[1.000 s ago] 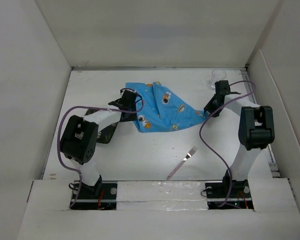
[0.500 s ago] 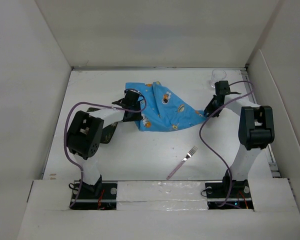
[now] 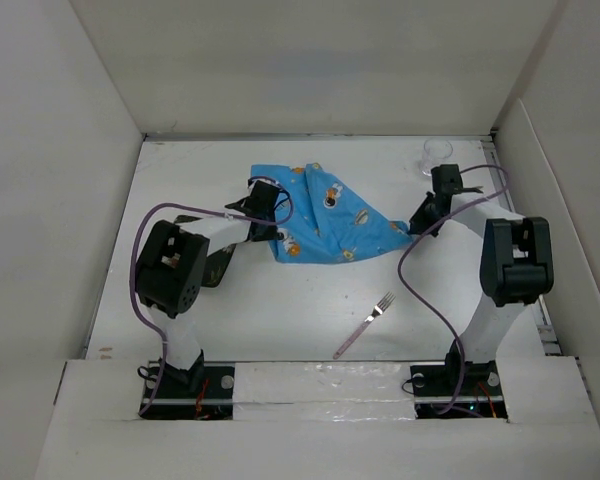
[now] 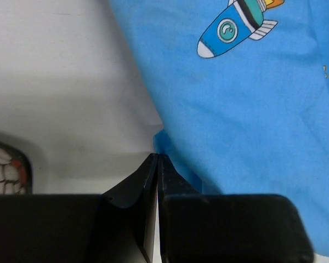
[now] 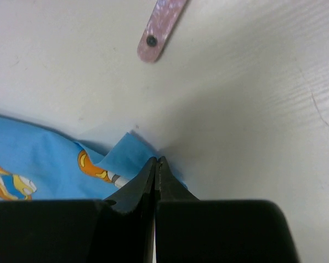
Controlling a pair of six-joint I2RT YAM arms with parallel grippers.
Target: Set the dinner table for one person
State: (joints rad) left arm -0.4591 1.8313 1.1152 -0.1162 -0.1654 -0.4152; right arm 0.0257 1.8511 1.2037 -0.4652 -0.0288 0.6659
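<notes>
Currently we pinch placemat (image 3: 335,228) corners: left gripper (image 4: 158,159) nine o'clock, right gripper (image 5: 156,160) three. Next, likely spreading it flat.

- Top external: high behind the arm bases (image 3: 180,385); you look down on the whole dinner table (image 3: 280,310).
- Left wrist: you look past the left gripper (image 4: 158,159), very close to the blue placemat (image 4: 252,120).
- Right wrist: past the right gripper (image 5: 156,161), equally close.
- Shared: the blue placemat shows in all three.
</notes>
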